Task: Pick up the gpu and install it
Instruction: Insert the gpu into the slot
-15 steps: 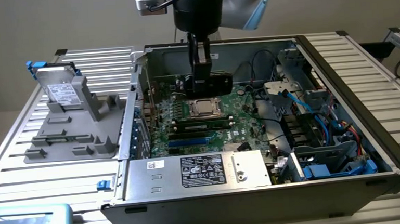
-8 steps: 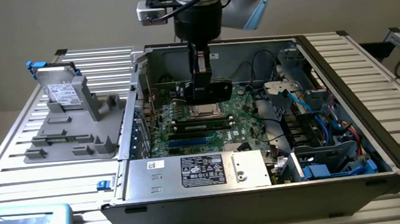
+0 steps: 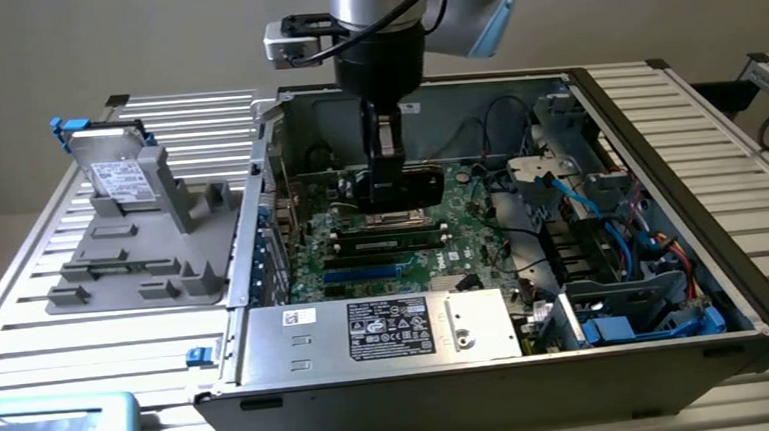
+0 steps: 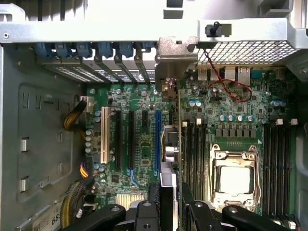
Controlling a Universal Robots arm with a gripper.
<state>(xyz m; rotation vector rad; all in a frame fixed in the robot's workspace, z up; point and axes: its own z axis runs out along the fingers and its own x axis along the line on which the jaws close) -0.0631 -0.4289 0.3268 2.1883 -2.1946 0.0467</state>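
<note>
Silver-bracket gpu [image 4: 174,62] pinched edge-on in my claw [image 4: 168,197], jaws half shut on it. Bracket ahead of claw by rear slot covers [image 4: 110,57], guessing so card edge faces motherboard [image 4: 144,139] below claw.

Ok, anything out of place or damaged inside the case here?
Nothing stands out. The gripper holds the gpu upright and edge-on over the motherboard, bracket toward the rear slots; no visible damage.
</note>
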